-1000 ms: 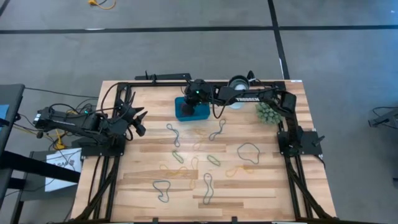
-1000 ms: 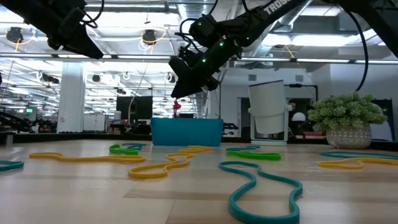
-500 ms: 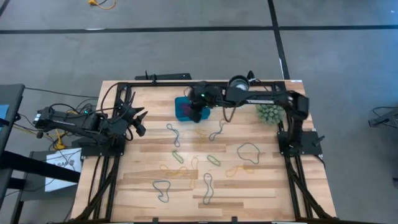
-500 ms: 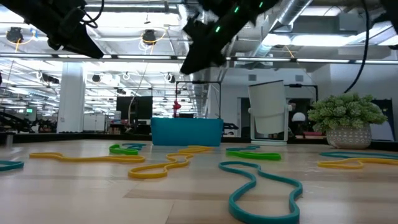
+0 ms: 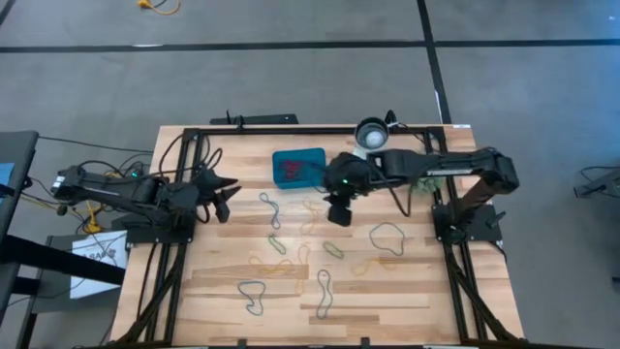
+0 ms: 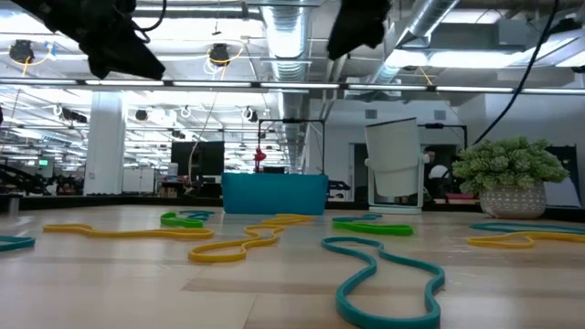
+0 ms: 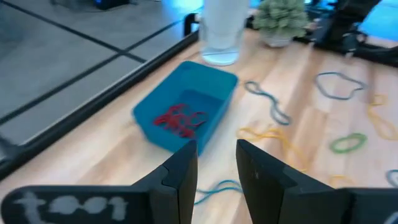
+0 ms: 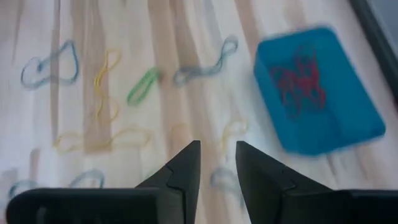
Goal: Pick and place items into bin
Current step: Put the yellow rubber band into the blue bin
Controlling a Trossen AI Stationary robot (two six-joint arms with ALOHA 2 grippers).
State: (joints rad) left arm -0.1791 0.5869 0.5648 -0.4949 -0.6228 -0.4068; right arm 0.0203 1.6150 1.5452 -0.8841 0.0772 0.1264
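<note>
The teal bin (image 5: 298, 167) (image 7: 186, 109) (image 8: 317, 93) stands near the table's far edge with a tangle of red bands (image 5: 294, 171) (image 8: 298, 78) lying on its floor. Loose bands lie flat on the wood: grey-blue ones (image 5: 269, 208), a teal loop (image 5: 387, 237), green ones (image 5: 333, 249), yellow ones (image 5: 281, 267) and grey ones (image 5: 324, 291). My right gripper (image 5: 338, 215) (image 8: 217, 152) hovers open and empty over the middle of the table, right of and nearer than the bin. My left gripper (image 5: 229, 190) (image 7: 216, 152) waits open, left of the bin, raised off the table.
A round white-and-metal cup (image 5: 370, 134) (image 6: 395, 169) and a spiky green plant ball (image 5: 417, 176) (image 6: 510, 174) stand at the far right. Black frame rails (image 5: 252, 120) border the table. Bare wood lies left of the bands, below my left gripper.
My right gripper has risen from just over the bin and swung toward the table's near and right side, nearing the top of the low view; it now hangs over the bands at mid-table. My left gripper has edged slightly toward the right. The bin and bands have stayed put.
</note>
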